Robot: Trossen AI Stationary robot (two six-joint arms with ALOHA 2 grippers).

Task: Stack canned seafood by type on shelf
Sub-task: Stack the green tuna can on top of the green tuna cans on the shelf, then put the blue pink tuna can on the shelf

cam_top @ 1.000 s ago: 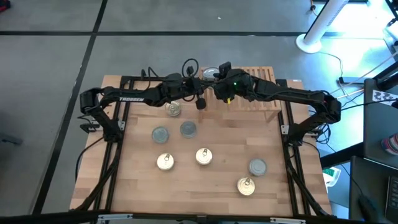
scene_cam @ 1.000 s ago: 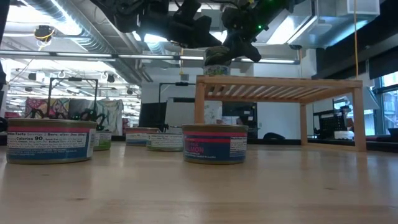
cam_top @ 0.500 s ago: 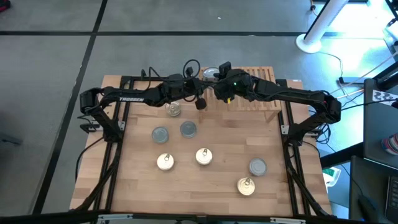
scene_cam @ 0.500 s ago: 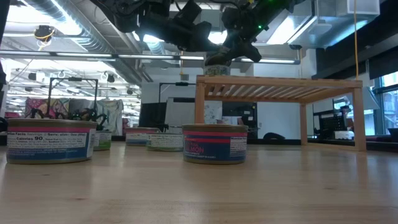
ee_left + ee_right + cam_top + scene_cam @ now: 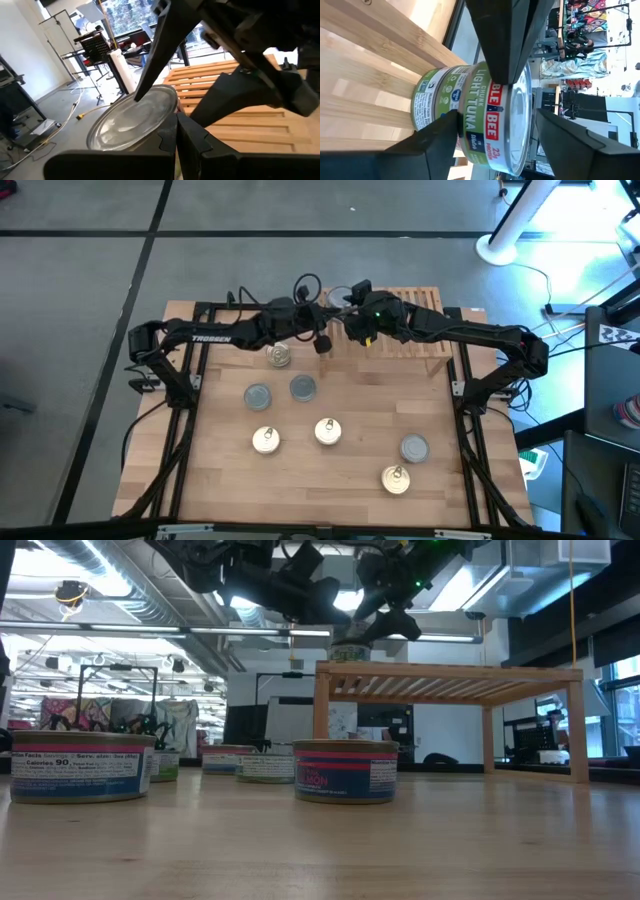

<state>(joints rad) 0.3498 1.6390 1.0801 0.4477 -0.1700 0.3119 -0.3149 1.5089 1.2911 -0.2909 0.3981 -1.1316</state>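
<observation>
1. My right pincer (image 5: 345,302) is over the left end of the shelf (image 5: 415,330), at its far corner. Its jaws stand apart around a tuna can (image 5: 470,117) with a silver top. In my right wrist view there is a gap between at least one finger and the can wall, so I judge the grip is let go.

2. That can sits upright on another can on the shelf slats, flat base down, its round axis vertical. It lies directly between my right fingers, so the way clear is straight up, not sideways.

3. My left pincer (image 5: 322,343) is shut, holding nothing, just beside the shelf's left end and close to the same can; the left wrist view looks right onto the can's lid.

4. The rest of the tins lie on the worktop (image 5: 350,470) well apart from the shelf: a gold-topped can (image 5: 280,357) nearest my left pincer, two silver-topped ones (image 5: 303,387) below it, and others toward the near edge.

5. I judge my left arm the nearer for the next tin.
</observation>
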